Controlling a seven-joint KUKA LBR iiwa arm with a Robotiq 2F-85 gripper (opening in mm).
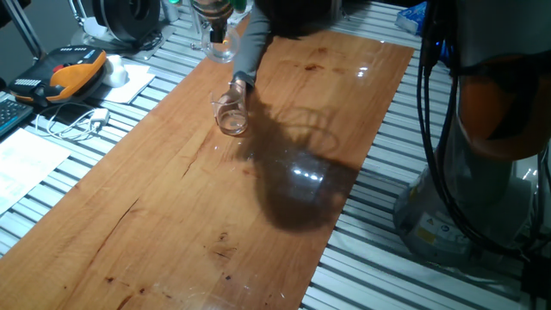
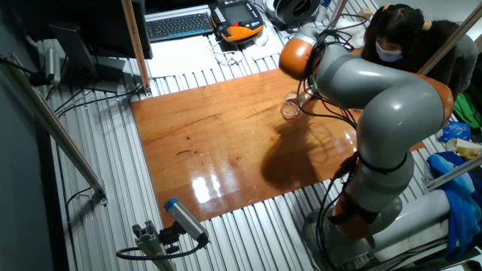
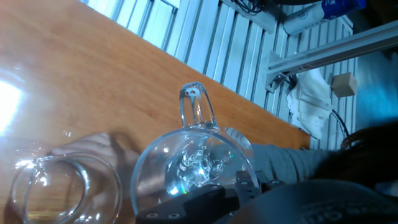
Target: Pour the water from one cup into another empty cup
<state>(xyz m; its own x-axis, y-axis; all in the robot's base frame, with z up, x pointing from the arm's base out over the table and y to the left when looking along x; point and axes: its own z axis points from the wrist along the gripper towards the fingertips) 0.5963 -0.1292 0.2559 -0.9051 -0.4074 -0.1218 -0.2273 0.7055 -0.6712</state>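
Observation:
My gripper (image 3: 211, 202) is shut on the clear glass mug (image 3: 193, 165), which fills the lower middle of the hand view with its loop handle (image 3: 196, 109) pointing up. Water shows only as glints (image 3: 199, 168) inside it. In one fixed view the mug (image 1: 220, 43) hangs under the gripper (image 1: 212, 19) above the far end of the wooden board. The small handle-less tumbler (image 1: 231, 114) stands on the board just in front of it, and shows at the lower left of the hand view (image 3: 62, 186). A person's hand (image 1: 238, 86) in a grey sleeve touches the tumbler.
The person (image 2: 399, 34) leans in from the far side, the grey sleeve (image 3: 286, 162) passing beside the mug. The wooden board (image 1: 198, 198) lies on a slatted aluminium table (image 1: 379, 232). An orange pendant (image 1: 73, 69), cables and papers lie to the left. The robot base (image 2: 376, 188) stands beside the board.

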